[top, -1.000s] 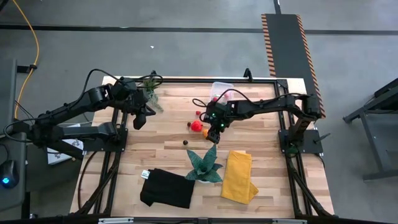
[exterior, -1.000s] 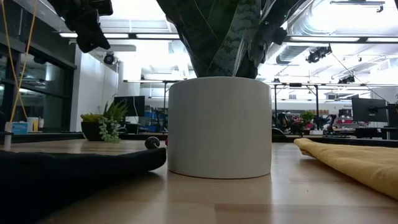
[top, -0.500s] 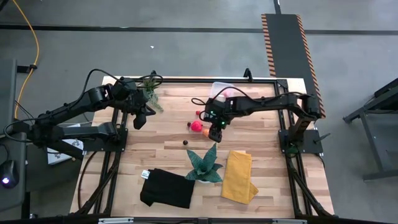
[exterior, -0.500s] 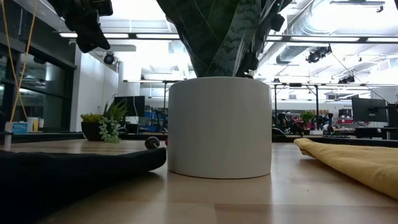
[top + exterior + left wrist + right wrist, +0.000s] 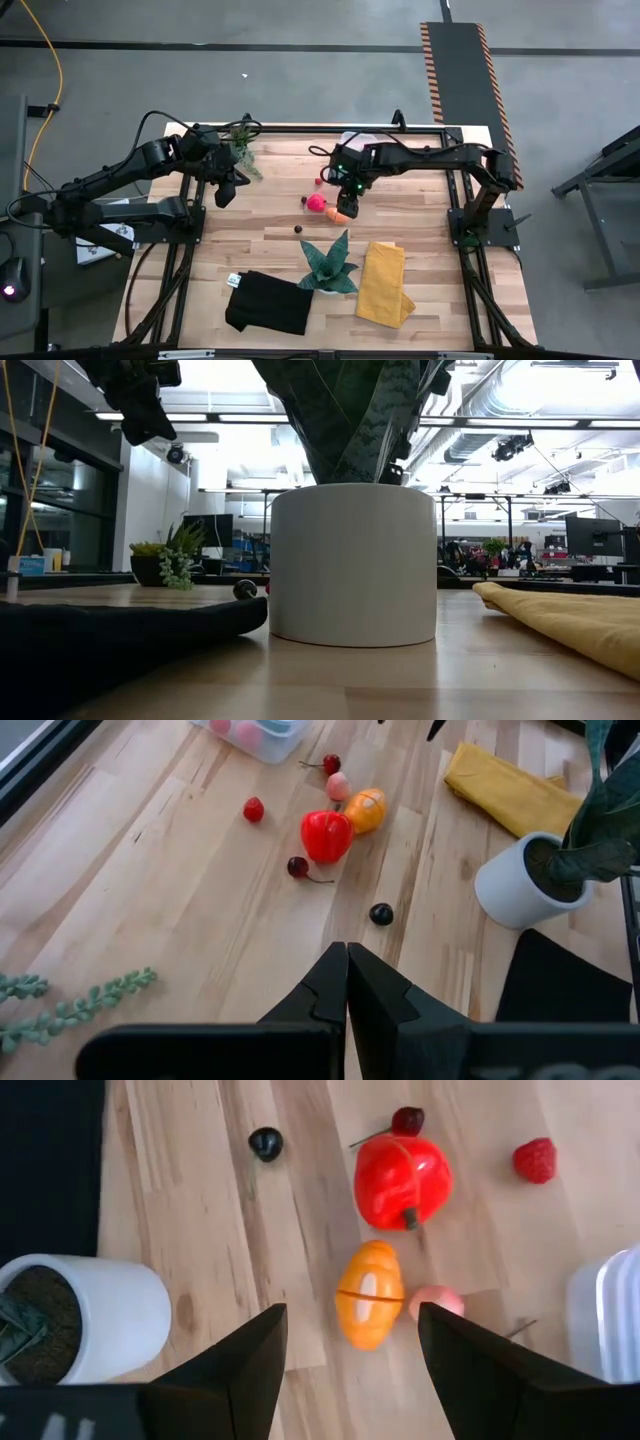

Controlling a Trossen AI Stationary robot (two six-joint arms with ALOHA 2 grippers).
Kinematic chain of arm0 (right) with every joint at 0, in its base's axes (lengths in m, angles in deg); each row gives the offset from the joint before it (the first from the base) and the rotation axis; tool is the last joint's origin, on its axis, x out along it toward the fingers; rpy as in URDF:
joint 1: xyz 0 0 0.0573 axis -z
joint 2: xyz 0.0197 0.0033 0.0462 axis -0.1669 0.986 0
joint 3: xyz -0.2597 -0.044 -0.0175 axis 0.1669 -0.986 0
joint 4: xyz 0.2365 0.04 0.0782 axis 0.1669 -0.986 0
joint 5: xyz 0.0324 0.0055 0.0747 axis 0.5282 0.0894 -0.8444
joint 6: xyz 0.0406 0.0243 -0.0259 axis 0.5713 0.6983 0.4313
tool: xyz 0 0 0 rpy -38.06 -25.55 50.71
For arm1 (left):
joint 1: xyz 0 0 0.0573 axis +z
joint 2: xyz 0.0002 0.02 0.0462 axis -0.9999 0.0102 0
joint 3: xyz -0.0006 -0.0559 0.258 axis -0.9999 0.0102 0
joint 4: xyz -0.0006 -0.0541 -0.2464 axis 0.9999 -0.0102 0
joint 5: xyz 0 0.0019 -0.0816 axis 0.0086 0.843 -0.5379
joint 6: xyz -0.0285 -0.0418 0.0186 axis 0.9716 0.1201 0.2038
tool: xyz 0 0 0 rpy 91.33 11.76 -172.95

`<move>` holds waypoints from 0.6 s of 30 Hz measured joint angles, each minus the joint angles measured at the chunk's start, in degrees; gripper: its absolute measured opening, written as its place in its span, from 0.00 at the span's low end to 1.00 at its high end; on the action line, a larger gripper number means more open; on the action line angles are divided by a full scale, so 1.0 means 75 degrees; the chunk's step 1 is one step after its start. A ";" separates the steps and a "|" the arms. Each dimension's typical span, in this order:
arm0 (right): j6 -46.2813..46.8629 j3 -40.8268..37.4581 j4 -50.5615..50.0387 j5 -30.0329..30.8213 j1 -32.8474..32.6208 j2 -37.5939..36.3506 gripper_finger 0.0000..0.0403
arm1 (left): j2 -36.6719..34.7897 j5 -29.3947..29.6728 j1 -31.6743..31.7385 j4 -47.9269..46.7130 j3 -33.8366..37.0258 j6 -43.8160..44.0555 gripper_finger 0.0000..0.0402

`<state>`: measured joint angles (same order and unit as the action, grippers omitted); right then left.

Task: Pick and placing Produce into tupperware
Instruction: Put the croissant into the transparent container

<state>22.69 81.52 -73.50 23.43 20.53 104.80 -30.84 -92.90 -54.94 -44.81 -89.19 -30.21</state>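
The produce lies loose on the wooden table: a red piece (image 5: 402,1180), an orange piece (image 5: 368,1295), a pink piece (image 5: 436,1302), a raspberry (image 5: 535,1160), a dark cherry (image 5: 407,1120) and a dark ball (image 5: 265,1143). The clear tupperware (image 5: 255,732) stands at the table's far edge, with pink pieces inside. My right gripper (image 5: 352,1320) hovers open above the orange piece, with nothing between its fingers. In the high view it (image 5: 349,200) is just right of the produce. My left gripper (image 5: 347,988) stays shut and raised at the far left (image 5: 225,190).
A teal spiky plant in a white pot (image 5: 328,265) stands near the middle front, a folded yellow cloth (image 5: 384,283) to its right and a black cloth (image 5: 268,303) to its left. A small leafy plant (image 5: 242,145) sits at the far left.
My right gripper has risen and drawn back toward the table's far edge, rolling a little, and stays open. The produce has not moved.
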 joint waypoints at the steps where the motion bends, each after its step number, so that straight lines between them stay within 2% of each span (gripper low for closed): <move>1: -0.0021 0.0036 -0.0031 0.0010 0.0003 0.0000 0.54 | 0.0000 0.0001 -0.0001 0.0001 0.0000 0.0002 0.00; 11: -0.0812 0.1161 -0.1590 0.0083 0.0000 0.1064 0.54 | 0.0000 0.0015 -0.0003 0.0003 0.0000 0.0054 0.00; 18: -0.1495 0.1627 -0.1597 0.0308 0.0000 0.1389 0.54 | 0.0000 0.0009 0.0000 0.0003 0.0000 0.0211 0.00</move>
<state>11.49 93.73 -85.48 25.74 20.53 115.22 -30.84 -92.83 -54.94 -44.79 -89.19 -28.63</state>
